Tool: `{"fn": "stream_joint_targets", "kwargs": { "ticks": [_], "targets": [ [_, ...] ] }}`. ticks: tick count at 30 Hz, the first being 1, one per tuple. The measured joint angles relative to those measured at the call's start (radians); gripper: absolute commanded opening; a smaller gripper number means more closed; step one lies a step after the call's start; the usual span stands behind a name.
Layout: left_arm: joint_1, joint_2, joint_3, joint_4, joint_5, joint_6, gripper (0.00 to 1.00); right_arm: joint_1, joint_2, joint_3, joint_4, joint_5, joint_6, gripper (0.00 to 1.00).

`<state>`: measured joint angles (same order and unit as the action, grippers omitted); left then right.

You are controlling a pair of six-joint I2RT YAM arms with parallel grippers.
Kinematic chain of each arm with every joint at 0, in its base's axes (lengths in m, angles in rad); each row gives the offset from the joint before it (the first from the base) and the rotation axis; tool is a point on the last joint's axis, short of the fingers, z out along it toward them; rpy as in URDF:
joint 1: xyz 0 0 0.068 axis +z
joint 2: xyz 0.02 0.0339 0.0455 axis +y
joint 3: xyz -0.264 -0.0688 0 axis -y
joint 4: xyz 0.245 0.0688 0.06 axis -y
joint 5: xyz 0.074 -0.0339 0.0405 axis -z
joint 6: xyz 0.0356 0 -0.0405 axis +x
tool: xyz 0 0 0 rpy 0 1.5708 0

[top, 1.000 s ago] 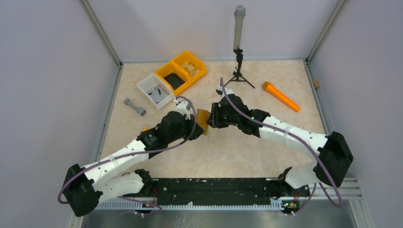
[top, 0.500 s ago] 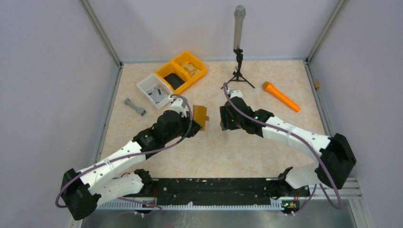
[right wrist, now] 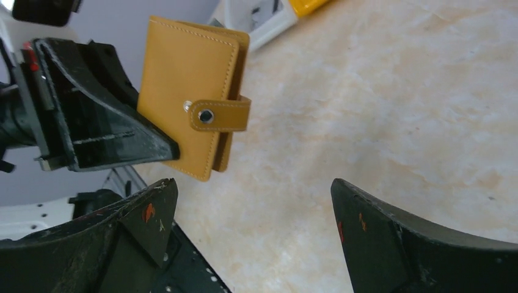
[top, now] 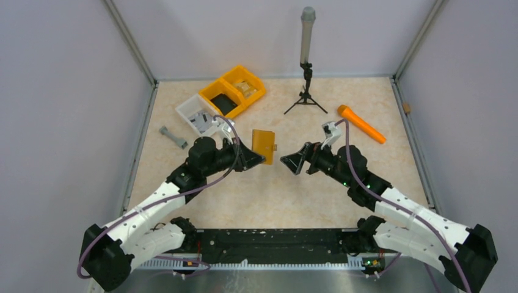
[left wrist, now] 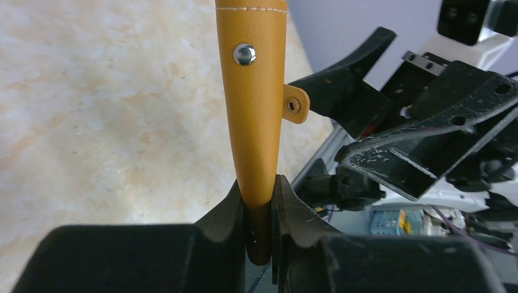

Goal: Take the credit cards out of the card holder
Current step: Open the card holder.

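The tan card holder (top: 263,145) hangs above the table's middle, folded shut, its snap strap (right wrist: 218,115) unfastened and sticking out from the edge. My left gripper (top: 257,160) is shut on the holder's lower edge, and in the left wrist view the holder (left wrist: 256,91) rises straight up from between the fingers of that gripper (left wrist: 259,198). My right gripper (top: 292,162) stands wide open a short way to the right, apart from the holder (right wrist: 183,91), with only table showing between its fingers (right wrist: 253,189). No credit cards show; the closed holder hides its inside.
Two orange bins (top: 235,91) and a white bin (top: 198,116) sit at the back left, a grey dumbbell-shaped piece (top: 173,137) beside them. A pole on a small tripod (top: 305,91) stands at the back centre. An orange stick (top: 361,123) lies at the back right.
My right gripper has opened wide and drawn back to the right, away from the card holder. The left arm has swung the holder slightly up, still gripping it.
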<state>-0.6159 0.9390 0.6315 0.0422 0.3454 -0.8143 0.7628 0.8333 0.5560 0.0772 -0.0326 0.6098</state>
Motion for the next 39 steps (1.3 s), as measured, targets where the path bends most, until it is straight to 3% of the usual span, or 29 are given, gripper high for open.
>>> {"fn": "stream_joint_targets", "kwargs": {
  "ticks": [11,18,23,31,34,36,39],
  "targets": [
    [0.0,0.049,0.0,0.173,0.165,-0.094,0.0,0.037,0.133,0.008,0.249,-0.072,0.083,0.98],
    [0.001,0.053,0.0,0.227,0.19,-0.131,0.0,0.068,0.159,0.05,0.27,0.024,0.082,0.77],
    [0.001,0.053,0.0,0.246,0.193,-0.143,0.0,0.068,0.085,0.031,0.254,0.172,0.095,0.6],
    [0.001,0.053,0.0,0.276,0.194,-0.171,0.0,0.068,0.037,0.006,0.24,0.241,0.115,0.37],
    [0.001,0.053,-0.002,0.291,0.193,-0.18,0.0,0.068,0.037,0.006,0.224,0.242,0.122,0.22],
    [0.001,0.052,-0.005,0.301,0.194,-0.185,0.0,0.068,0.037,0.006,0.215,0.242,0.124,0.03],
    [0.001,0.052,-0.006,0.309,0.198,-0.19,0.04,0.068,0.037,0.006,0.19,0.248,0.127,0.0]
  ]
}}
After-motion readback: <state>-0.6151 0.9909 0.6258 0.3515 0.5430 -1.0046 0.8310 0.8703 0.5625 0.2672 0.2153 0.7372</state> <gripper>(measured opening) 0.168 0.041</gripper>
